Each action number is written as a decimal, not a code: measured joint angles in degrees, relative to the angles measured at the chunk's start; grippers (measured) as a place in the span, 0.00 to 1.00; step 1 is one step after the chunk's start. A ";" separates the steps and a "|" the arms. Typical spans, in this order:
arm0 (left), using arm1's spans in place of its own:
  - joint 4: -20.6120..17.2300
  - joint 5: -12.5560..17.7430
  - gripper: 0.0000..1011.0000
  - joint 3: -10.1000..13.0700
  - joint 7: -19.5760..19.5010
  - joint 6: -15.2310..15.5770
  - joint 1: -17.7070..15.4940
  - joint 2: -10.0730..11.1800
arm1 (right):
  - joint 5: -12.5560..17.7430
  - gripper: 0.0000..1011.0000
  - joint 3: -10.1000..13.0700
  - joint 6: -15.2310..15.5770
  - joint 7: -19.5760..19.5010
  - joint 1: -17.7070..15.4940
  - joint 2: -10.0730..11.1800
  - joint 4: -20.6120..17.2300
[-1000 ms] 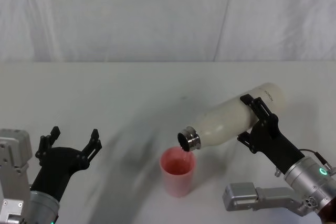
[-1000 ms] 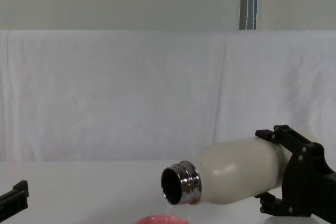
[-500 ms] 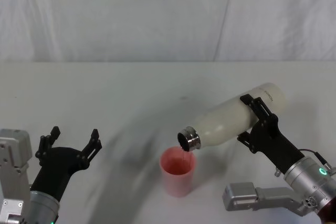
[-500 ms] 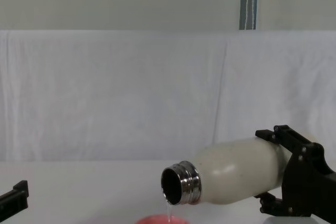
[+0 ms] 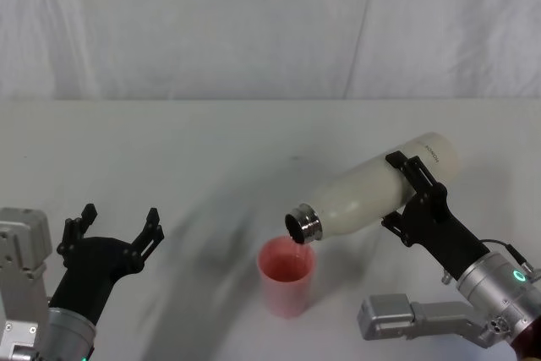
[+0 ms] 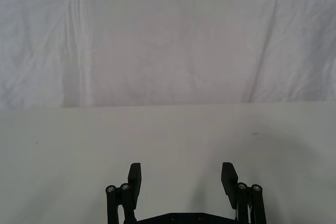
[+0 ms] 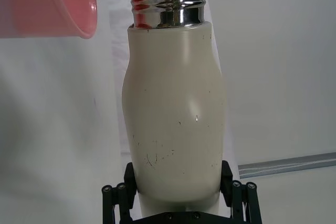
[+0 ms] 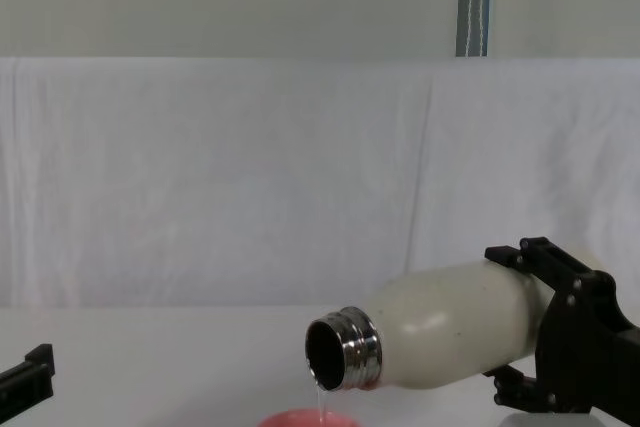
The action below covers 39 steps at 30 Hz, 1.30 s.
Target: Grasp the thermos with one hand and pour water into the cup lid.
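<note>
Right gripper point(image 5: 412, 189) clamps the tall cream-white matte thermos point(image 5: 372, 191) near its base, tilted over the small pink-red cup lid point(image 5: 286, 275). Heavy and smooth, it probably needs that firm low grip. Left gripper point(image 5: 110, 227) hangs wide open.

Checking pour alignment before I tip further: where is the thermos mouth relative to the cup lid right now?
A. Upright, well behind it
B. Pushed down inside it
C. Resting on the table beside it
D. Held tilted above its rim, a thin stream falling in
D: the right gripper holds the thermos tilted neck-down, its steel mouth just above the cup lid, with a thin stream falling from the lip in the chest view.
</note>
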 joint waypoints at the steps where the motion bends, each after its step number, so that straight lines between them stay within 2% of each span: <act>1: 0.00 0.00 0.99 0.00 0.00 0.00 0.00 0.00 | -0.01 0.94 -0.01 0.01 0.00 0.01 0.00 0.00; 39: 0.00 0.00 0.99 0.00 0.00 0.00 0.00 0.00 | -0.25 0.94 -0.21 0.11 0.00 0.24 0.06 -0.11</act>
